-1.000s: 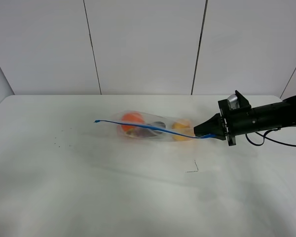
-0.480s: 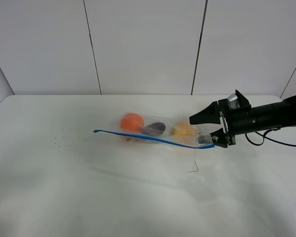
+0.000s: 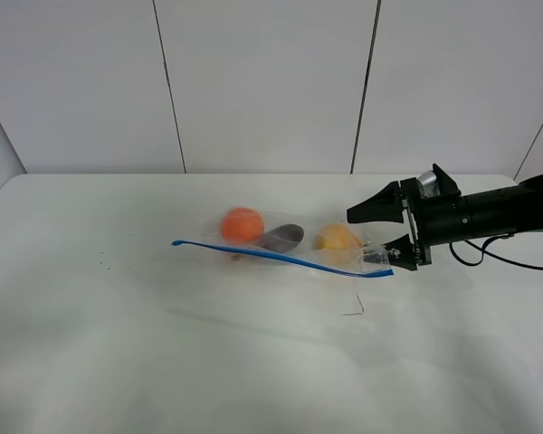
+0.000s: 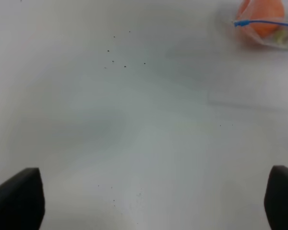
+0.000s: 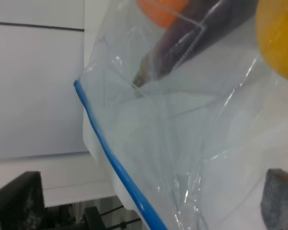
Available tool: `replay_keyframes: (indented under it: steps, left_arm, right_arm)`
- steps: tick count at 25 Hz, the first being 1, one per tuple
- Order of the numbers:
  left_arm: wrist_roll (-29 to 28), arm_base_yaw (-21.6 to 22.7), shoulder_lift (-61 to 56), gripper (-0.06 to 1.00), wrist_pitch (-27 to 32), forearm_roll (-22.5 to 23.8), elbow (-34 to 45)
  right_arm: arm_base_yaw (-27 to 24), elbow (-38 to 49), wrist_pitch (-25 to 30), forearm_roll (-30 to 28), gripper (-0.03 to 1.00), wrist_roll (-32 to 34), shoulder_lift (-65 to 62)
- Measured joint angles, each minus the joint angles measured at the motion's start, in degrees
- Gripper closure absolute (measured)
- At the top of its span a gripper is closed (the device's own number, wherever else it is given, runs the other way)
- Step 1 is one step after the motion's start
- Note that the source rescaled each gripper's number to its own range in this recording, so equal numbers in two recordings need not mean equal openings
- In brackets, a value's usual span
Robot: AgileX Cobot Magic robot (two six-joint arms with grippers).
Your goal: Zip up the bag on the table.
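Observation:
The clear bag (image 3: 290,246) lies on the white table (image 3: 118,316), with its blue zipper strip (image 3: 271,256) raised along the near edge. An orange (image 3: 242,222), a purple eggplant (image 3: 282,237) and a yellow pear (image 3: 337,239) show through it. My right gripper (image 3: 371,238) is open around the bag's right end, jaws spread above and below it. The right wrist view shows the bag (image 5: 182,143) and zipper strip (image 5: 115,165) close up between the wide-apart fingers. My left gripper (image 4: 149,201) is open and empty over bare table, with the bag's left corner (image 4: 266,24) far off.
A small dark bent mark (image 3: 355,307) lies on the table just in front of the bag's right end. Dark specks (image 3: 109,262) dot the table at the left. A black cable (image 3: 516,262) trails behind the right arm. A panelled wall (image 3: 262,81) stands behind the table.
The right gripper was shut on the zipper's right end, holding it raised. It has opened, and the zipper edge has sunk a little but is still up off the table.

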Motion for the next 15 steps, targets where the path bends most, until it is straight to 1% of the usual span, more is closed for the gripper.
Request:
replay_keyframes:
  steps: [2,3,5,6,8,10,11,13,14,15]
  left_arm:
    - [0.0,0.0,0.0,-0.05,0.0,0.0,0.0]
    - [0.0,0.0,0.0,-0.05,0.0,0.0,0.0]
    - [0.0,0.0,0.0,-0.05,0.0,0.0,0.0]
    - [0.0,0.0,0.0,-0.05,0.0,0.0,0.0]
    - [0.0,0.0,0.0,-0.05,0.0,0.0,0.0]
    - [0.0,0.0,0.0,-0.05,0.0,0.0,0.0]
    - [0.0,0.0,0.0,-0.05,0.0,0.0,0.0]
    - [0.0,0.0,0.0,-0.05,0.0,0.0,0.0]
    - [0.0,0.0,0.0,-0.05,0.0,0.0,0.0]
    - [0.0,0.0,0.0,-0.05,0.0,0.0,0.0]
  right_arm:
    - [0.0,0.1,-1.0,-1.6,-0.03,-0.8,-1.3]
    - [0.0,-0.1,-2.3,-3.3,-0.03,-0.8,-2.7]
    - [0.0,-0.8,-5.9,-8.5,-0.03,0.2,-5.8]
    - [0.0,-1.4,-8.5,-12.5,-0.03,1.5,-7.8]
    - [0.0,-2.2,-13.5,-21.2,-0.03,6.6,-12.6]
    - [0.0,-2.3,-18.4,-32.7,-0.03,12.8,-17.1]
    - [0.0,-2.3,-19.9,-37.6,-0.03,16.6,-19.5]
    - [0.0,-2.3,-20.8,-48.2,-0.03,23.6,-23.5]
    - [0.0,-2.3,-20.8,-52.3,-0.03,25.7,-25.7]
    - [0.0,-2.3,-20.7,-55.2,-0.03,27.7,-27.7]
